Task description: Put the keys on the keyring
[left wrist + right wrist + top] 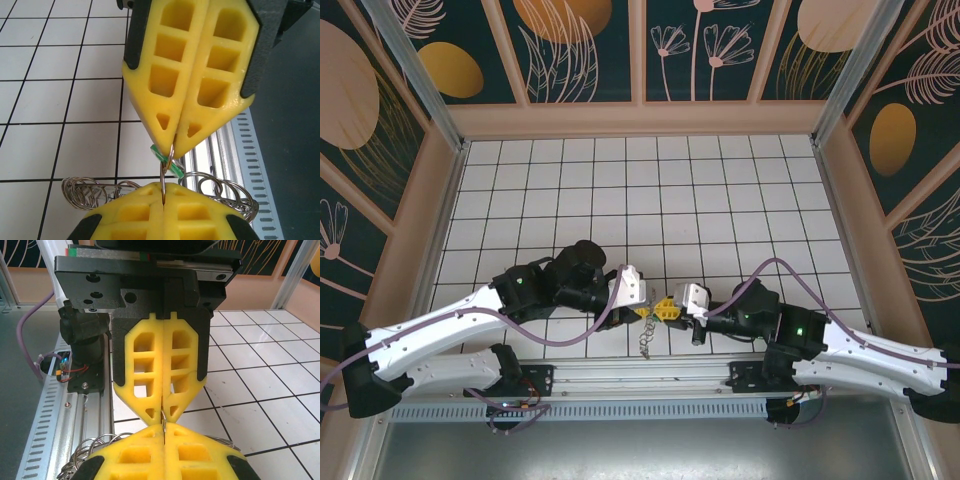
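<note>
The keyring (163, 177) hangs just beyond the metal rail (630, 375), near its middle, stretched between my two grippers over the white tiled floor (620, 200). My left gripper (163, 190) reaches in along the far side of the rail. Its yellow fingers are pressed together, pinching the ring's thin wire in the seam between them. The rest of the keyring spills out to both sides as a tangle of silvery loops, some of them over the rail's slotted edge. The key (175, 170), a small green piece, lies across the wire just under the tip of my right gripper (174, 141). That gripper's fingers are also squeezed together, nipping the top of the same wire. The two grippers meet almost tip to tip.
</note>
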